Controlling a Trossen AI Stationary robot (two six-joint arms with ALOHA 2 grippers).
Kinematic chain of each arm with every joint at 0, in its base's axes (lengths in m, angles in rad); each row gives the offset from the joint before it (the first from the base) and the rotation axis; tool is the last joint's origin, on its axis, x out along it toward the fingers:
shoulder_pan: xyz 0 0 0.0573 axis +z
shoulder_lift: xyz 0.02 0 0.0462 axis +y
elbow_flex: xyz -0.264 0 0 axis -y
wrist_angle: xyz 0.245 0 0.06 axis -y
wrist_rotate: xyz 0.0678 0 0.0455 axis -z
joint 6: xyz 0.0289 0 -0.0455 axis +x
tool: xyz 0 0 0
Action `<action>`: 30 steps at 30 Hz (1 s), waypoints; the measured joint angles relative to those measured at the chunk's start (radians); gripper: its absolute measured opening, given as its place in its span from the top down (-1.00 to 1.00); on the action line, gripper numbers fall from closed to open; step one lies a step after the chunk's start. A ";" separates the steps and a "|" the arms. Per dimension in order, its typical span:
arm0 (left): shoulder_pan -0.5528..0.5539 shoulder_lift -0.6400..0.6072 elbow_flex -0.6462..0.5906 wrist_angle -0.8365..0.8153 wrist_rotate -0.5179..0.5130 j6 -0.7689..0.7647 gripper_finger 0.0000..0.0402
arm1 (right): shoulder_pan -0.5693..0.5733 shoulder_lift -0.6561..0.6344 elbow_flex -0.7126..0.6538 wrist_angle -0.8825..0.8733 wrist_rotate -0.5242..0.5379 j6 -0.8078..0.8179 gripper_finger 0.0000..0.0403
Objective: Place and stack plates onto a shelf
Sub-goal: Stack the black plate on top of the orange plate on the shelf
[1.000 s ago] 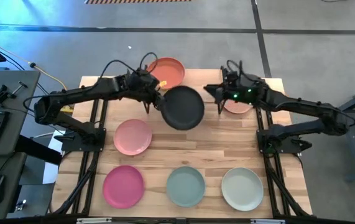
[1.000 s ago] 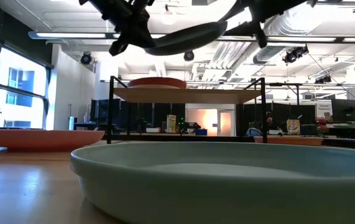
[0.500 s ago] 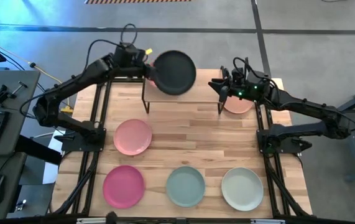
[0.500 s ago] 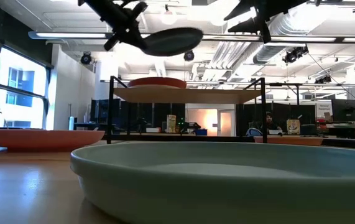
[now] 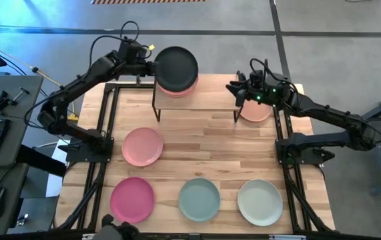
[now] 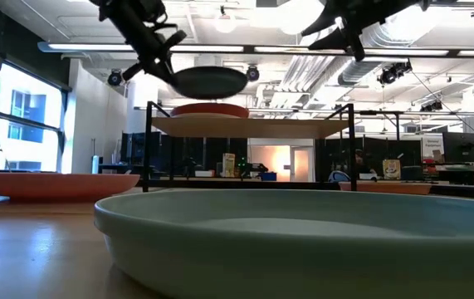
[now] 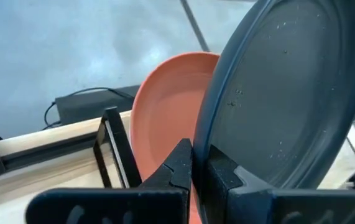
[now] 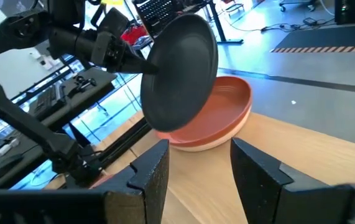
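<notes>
The charcoal plate point(image 5: 177, 67) hangs over the shelf's point(image 5: 207, 100) left end, just above the terracotta plate point(image 6: 209, 109) that lies on the shelf board point(image 6: 249, 127). My left gripper point(image 5: 151, 67) is shut on the charcoal plate. My right gripper point(image 5: 234, 90) is open above the shelf's right end, with nothing between its fingers; in its wrist view point(image 8: 199, 174) it faces both plates. The terracotta plate point(image 7: 165, 118) shows behind the charcoal one in the left wrist view. My left gripper pinches the charcoal plate's rim point(image 7: 209, 140) between its two fingers point(image 7: 180, 160), at the plate's left side. The fingers come from the table's left, slanting down. The plate is lifted clear and nearly level, a little above the terracotta plate.
On the table lie a peach plate point(image 5: 255, 112) under my right arm, a pink plate point(image 5: 142, 147), a magenta plate point(image 5: 132, 199), a pale teal plate point(image 5: 199, 199) and an off-white plate point(image 5: 259, 202). The shelf's black legs point(image 5: 155, 110) stand at its corners.
My left gripper has carried the charcoal plate from in front of the shelf's middle toward the table's far left, over the terracotta plate. The plate, tilted before, now hangs nearly level and closer to the shelf.
</notes>
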 joint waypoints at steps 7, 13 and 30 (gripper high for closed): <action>0.000 0.063 0.000 0.006 -0.020 0.011 0.98 | -0.037 0.000 0.000 -0.019 0.000 0.000 0.25; 0.010 0.097 0.000 0.007 -0.020 0.010 0.98 | -0.055 0.001 0.000 -0.035 -0.001 -0.018 0.25; 0.010 0.113 0.000 0.004 0.002 0.026 0.66 | -0.055 0.001 0.000 -0.035 -0.005 -0.082 0.25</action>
